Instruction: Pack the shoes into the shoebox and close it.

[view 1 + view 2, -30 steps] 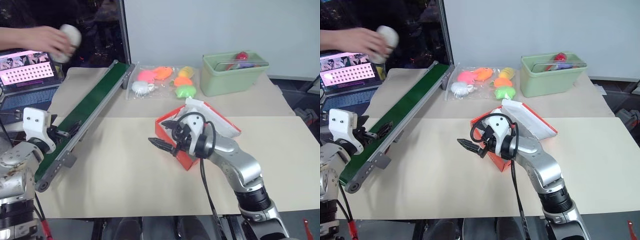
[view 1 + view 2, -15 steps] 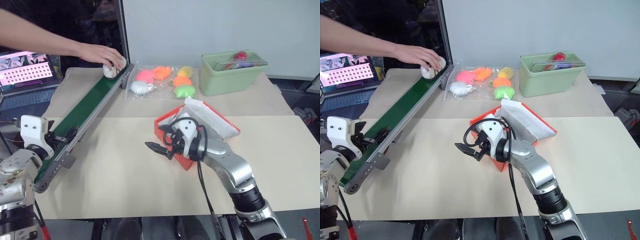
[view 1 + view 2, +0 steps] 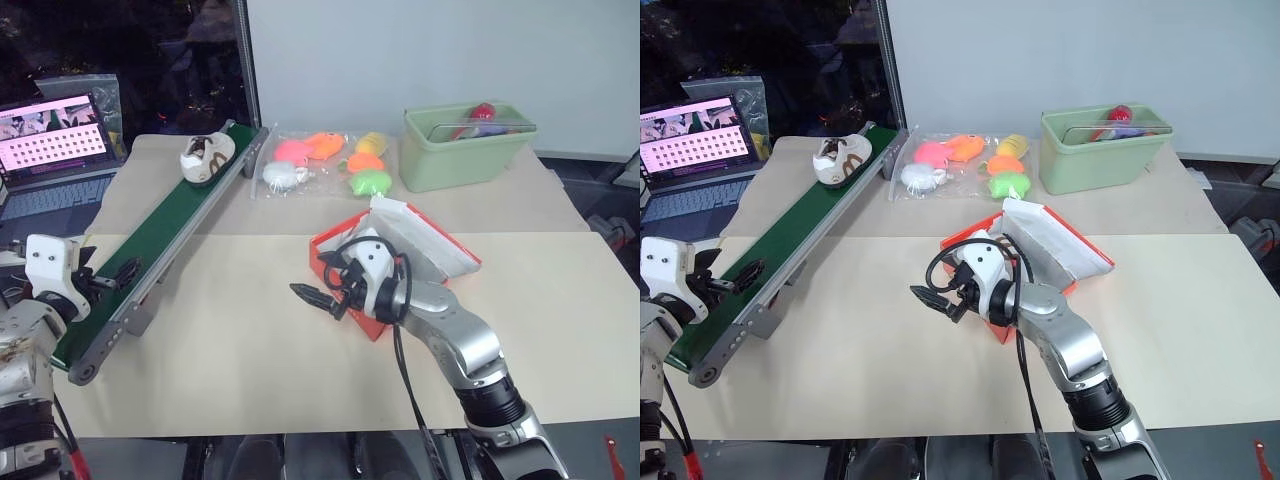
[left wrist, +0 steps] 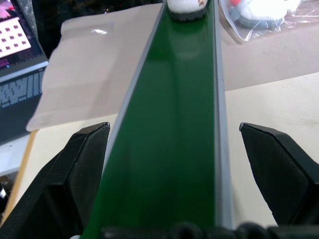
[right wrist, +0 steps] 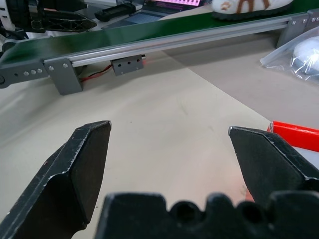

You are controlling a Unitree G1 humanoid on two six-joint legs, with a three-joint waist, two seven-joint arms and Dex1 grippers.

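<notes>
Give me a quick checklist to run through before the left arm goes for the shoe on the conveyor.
1. Shoe sitting on the green conveyor belt, at its far end: ok.
2. Left gripper open, fingers straddling the belt's near end: ok.
3. Right gripper open and empty, over bare table beside the shoebox: ok.
4. Shoebox lid flapped open: ok.
5. Shoebox inside free for the shoe: cannot tell, the right arm hides it.
6. Second shoe located: not ok.
</notes>
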